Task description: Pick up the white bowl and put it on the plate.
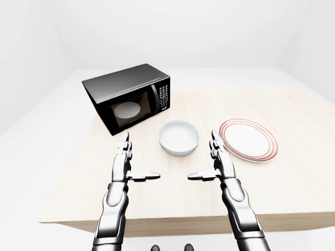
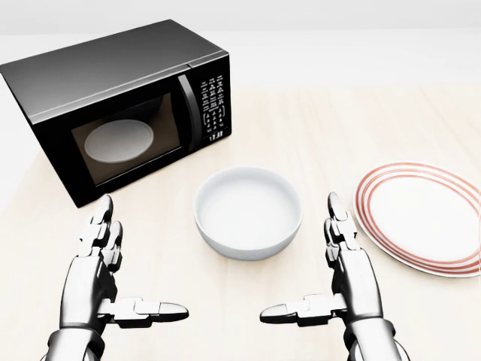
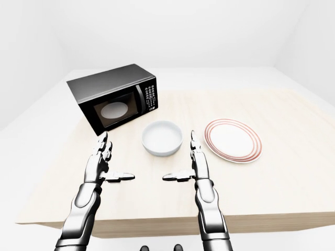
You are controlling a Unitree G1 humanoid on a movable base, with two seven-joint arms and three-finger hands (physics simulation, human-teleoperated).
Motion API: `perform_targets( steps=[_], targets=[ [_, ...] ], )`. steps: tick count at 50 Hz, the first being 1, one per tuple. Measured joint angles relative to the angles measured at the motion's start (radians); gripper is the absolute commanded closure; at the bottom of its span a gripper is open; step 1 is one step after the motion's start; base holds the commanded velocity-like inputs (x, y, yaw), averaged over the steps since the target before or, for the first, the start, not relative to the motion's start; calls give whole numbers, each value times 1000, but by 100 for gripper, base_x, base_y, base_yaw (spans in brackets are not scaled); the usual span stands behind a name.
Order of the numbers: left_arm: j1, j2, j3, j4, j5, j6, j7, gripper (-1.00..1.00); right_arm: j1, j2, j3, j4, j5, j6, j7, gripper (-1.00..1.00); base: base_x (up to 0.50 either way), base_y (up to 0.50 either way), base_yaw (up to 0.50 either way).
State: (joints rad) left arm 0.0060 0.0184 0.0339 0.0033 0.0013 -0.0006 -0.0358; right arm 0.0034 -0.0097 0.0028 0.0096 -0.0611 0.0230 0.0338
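A white bowl point(image 2: 248, 210) sits upright on the light wooden table point(image 2: 323, 128), at the middle of the head view. A white plate with red rings point(image 2: 425, 214) lies flat to the bowl's right, apart from it. My left hand point(image 2: 113, 259) is open, fingers straight, thumb pointing right, below and left of the bowl. My right hand point(image 2: 331, 263) is open, thumb pointing left, below and right of the bowl, between bowl and plate. Neither hand touches anything.
A black microwave point(image 2: 120, 105) with a shut door stands at the upper left of the head view, close to the bowl's upper left. The table's near edge point(image 1: 183, 222) runs below my forearms in the left-eye view.
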Motion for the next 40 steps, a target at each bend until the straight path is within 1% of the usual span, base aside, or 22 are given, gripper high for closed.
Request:
perform_targets(
  steps=[5, 9, 17, 32, 35, 40],
  targets=[
    [0, 1, 1, 0, 0, 0, 0, -100, 0, 1, 0, -1, 1, 1, 1, -100, 27, 7, 0],
    [-1, 1, 1, 0, 0, 0, 0, -100, -1, 1, -1, -2, 4, 3, 1, -100, 8, 0, 0],
    [-1, 0, 0, 0, 0, 0, 0, -100, -1, 2, -1, -5, 8, 6, 1, -100, 0, 0, 0],
    [0, 0, 0, 0, 0, 0, 0, -100, -1, -1, 2, 0, -11, -5, -9, -100, 0, 0, 0],
    [0, 0, 0, 0, 0, 0, 0, -100, 0, -5, 3, -16, -34, 3, -14, -100, 0, 0, 0],
    [-1, 0, 0, 5, 1, -3, 0, -100, -9, -22, 3, -76, -114, 46, -12, -100, 0, 0, 0]
  ],
)
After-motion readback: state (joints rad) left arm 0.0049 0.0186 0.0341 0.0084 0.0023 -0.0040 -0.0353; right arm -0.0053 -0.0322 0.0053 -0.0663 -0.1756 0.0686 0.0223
